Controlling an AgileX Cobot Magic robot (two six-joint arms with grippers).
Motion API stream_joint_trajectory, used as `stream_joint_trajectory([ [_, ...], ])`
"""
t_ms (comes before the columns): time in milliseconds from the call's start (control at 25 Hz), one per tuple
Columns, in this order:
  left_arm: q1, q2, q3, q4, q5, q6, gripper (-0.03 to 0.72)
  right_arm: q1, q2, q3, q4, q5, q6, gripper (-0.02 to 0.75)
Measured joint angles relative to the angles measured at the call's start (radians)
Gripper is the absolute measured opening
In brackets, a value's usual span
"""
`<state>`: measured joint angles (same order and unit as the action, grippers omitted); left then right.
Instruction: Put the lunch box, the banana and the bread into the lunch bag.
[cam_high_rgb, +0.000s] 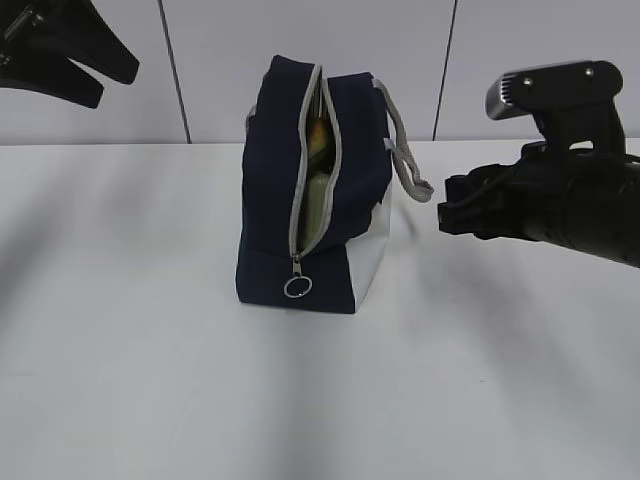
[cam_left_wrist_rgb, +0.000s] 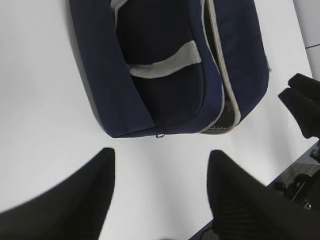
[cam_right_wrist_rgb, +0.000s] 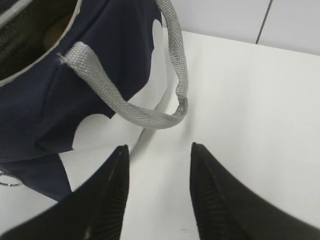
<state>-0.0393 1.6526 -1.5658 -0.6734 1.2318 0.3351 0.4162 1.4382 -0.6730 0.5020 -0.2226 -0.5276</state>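
We saw the lunch bag standing on the white worktop, zipper open, with the pale green lunch box and something yellow-brown above it, banana or bread, showing through the gap. Our left end effector and right end effector both stood open and empty, clear of the bag. We judged the packing nearly or wholly done; next we needed to confirm all three items were inside.

No readable writing anywhere.
The lunch bag beside the pincers carries no label, brand or number that I can make out, and the bench bears none either.
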Motion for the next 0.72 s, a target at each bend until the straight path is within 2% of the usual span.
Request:
stream_joint_trajectory([
  [160, 0.0, 0.0, 0.0, 0.001, 0.001, 0.0, 0.414, 0.0, 0.021, 0.0, -0.046, -0.003, 0.033, 0.299],
  [320, 0.0, 0.0, 0.0, 0.001, 0.001, 0.0, 0.414, 0.029, 0.041, 0.0, -0.216, -0.003, 0.167, 0.299],
  [520, 0.0, 0.0, 0.0, 0.001, 0.0, 0.0, 0.414, 0.12, 0.09, 0.0, -0.473, -0.003, 0.335, 0.299],
  [720, 0.0, 0.0, 0.0, 0.003, -0.002, 0.0, 0.414, 0.161, 0.159, 0.0, -0.555, -0.013, 0.382, 0.299],
])
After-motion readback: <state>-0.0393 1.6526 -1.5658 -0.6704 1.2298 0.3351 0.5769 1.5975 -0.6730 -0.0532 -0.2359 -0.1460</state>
